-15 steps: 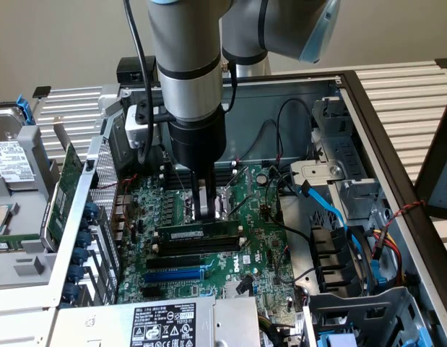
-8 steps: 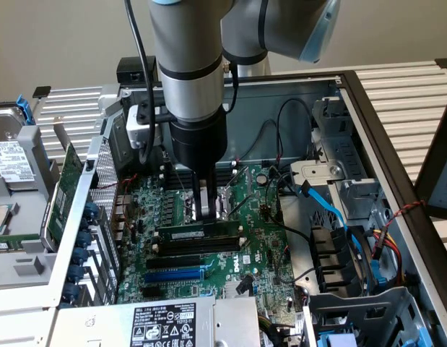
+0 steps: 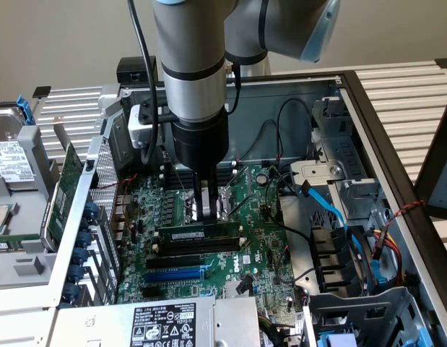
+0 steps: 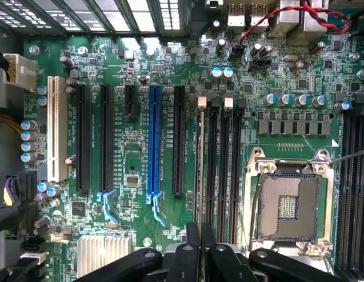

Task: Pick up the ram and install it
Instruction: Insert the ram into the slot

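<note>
The ram (image 3: 187, 236) is a thin green stick with a white label, standing upright in a black memory slot of the motherboard (image 3: 259, 217) inside the open computer case. In the wrist view the ram (image 4: 200, 158) shows edge-on between white slot latches. My gripper (image 3: 202, 215) comes straight down onto the stick's top edge near its middle. Its two dark fingers (image 4: 193, 241) are pressed close together, with the ram's edge running in between them. The gripper (image 4: 200, 238) is shut on the ram.
Empty black memory slots (image 4: 226, 164) lie beside the ram, then the open CPU socket (image 4: 287, 205). A blue slot (image 4: 153, 141) and black expansion slots (image 4: 83, 141) lie on the other side. Blue and black cables (image 3: 331, 210) cross the exterior view's right. A green expansion card (image 3: 64, 188) leans outside the case.
</note>
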Motion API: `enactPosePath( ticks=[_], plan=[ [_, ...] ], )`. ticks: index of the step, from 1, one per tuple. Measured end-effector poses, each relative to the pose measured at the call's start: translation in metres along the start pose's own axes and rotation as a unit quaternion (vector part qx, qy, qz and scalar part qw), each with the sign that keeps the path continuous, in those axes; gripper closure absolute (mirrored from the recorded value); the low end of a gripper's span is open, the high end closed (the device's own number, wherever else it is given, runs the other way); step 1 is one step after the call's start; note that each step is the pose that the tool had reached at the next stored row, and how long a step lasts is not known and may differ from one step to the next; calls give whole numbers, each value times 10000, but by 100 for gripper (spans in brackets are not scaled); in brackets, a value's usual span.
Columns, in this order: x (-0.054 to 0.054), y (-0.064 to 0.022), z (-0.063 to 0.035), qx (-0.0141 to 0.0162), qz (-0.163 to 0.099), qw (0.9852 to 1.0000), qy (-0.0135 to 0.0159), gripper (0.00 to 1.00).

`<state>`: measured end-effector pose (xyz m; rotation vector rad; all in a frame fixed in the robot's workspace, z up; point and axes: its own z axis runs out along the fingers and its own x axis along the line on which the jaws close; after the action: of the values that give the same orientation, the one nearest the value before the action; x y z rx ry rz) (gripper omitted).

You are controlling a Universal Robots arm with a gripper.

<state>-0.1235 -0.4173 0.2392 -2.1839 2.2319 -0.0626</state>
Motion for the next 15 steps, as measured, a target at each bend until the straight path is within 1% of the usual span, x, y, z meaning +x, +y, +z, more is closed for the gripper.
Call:
enactPosePath(
  ticks=[10, 15],
  plan=[
    [-12, 6, 12, 0, -1, 10000, 0, 87],
    [-13, 17, 33, 0, 1, 10000, 0, 87]
  ],
)
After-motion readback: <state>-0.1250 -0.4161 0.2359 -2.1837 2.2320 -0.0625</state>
